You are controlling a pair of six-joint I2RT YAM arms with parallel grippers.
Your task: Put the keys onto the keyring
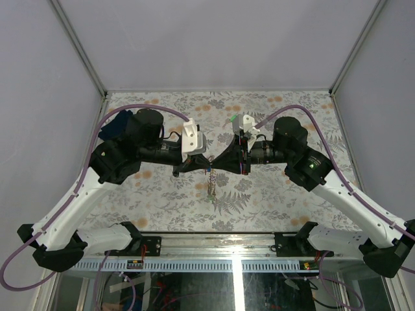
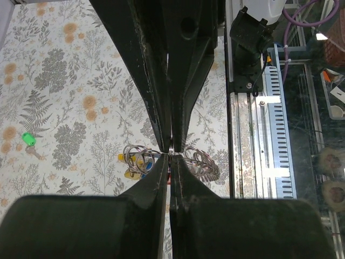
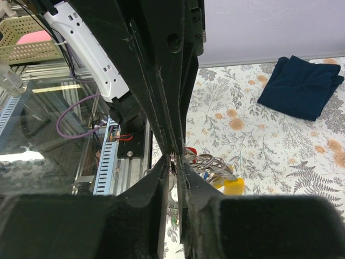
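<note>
Left wrist view: left gripper [image 2: 171, 159], fully closed, pins the keyring [image 2: 131, 152] steady, presumably for threading; right gripper [image 3: 175, 164] nearly closed beside it, hold unclear.

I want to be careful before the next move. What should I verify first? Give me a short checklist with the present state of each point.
1. Left tool is shut on the keyring: ok.
2. Right tool grips the keyring firmly: cannot tell. Its jaws stand close together at the wire.
3. Yellow key and blue key hang at the keyring: ok.
4. Green key is on the keyring: not ok. It lies apart on the table.
5. Dark blue cloth is away from both tools: ok.
</note>
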